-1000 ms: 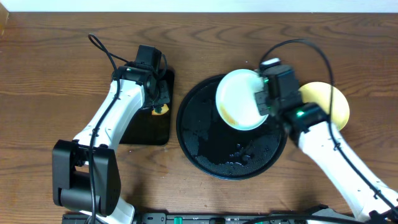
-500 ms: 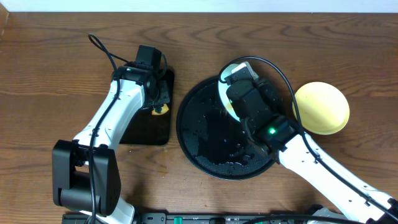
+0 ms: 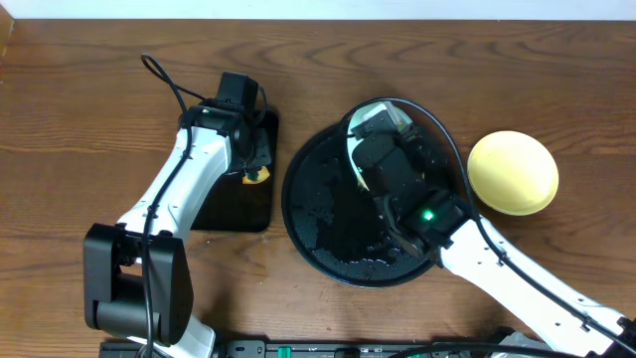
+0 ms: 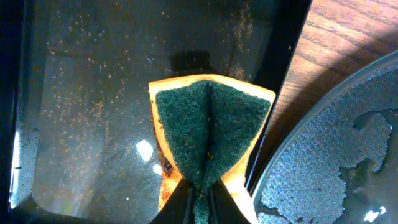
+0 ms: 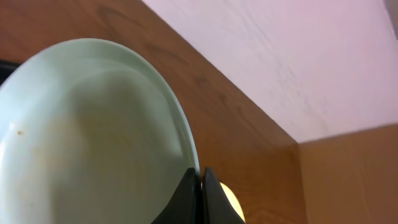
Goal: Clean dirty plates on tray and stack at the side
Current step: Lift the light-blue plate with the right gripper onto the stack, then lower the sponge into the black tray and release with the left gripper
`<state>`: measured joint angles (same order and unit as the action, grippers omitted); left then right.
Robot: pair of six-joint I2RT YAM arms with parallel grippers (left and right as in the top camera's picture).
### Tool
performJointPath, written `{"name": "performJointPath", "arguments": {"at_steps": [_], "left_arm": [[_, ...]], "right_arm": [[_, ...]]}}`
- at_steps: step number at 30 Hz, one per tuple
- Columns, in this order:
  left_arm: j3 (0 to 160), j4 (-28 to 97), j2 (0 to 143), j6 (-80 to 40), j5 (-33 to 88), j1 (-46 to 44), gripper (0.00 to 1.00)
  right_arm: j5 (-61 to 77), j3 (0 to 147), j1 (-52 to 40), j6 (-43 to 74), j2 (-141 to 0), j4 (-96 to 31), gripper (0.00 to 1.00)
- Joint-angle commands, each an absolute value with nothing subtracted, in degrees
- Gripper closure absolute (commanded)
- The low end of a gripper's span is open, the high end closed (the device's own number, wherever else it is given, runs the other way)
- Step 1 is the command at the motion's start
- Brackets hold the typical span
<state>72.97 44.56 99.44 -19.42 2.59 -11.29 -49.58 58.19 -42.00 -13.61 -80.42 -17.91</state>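
One yellow plate lies on the worktop beside the round tray, seemingly done, while the right claw pinches a faintly stained mint plate by its rim above that tray and the left claw is clamped on the sponge, so wiping and stacking look not yet done.

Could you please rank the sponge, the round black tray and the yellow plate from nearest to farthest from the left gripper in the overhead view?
1. Sponge: pinched in the left gripper.
2. Round black tray: just to its right.
3. Yellow plate: far right, beyond the tray.
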Motion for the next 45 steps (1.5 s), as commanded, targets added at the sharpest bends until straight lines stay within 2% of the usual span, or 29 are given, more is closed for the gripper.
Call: {"name": "performJointPath", "arguments": {"at_steps": [1,11,22,31,39,41,45], "left_arm": [[72.9,44.6,99.2,-18.9,1.9,-11.2,0.92],[72.9,44.5,99.2,-18.9,1.9,-11.2,0.92],[72.9,42.8,99.2,-13.9,1.9,-10.5,0.92],[72.9,42.8,99.2,-14.0,1.9,-6.1,0.92],[72.9,42.8,99.2,-13.9,1.9,-5.8,0.92],[72.9,42.8,99.2,-13.9,1.9,-5.8,0.92],[72.9,42.8,99.2,-12.4,1.9,-5.8,0.92]], "right_arm": [[-53.2,59.3,-40.1,-6.8,-79.5,-17.9,0.99],[-51.8,59.3,-32.3,6.8,-79.4,-21.4,0.99],[-40.9,59.3,-12.9,14.2,-79.4,-24.5,0.99],[-32.0,59.1,4.2,16.3,-79.6,-32.4,0.99],[-23.5,58.8,8.8,16.3,-81.1,-34.1,0.99],[-19.9,58.8,8.8,16.3,-81.2,-34.1,0.98],[-7.9,58.8,8.8,16.3,-81.2,-35.0,0.83]]}}
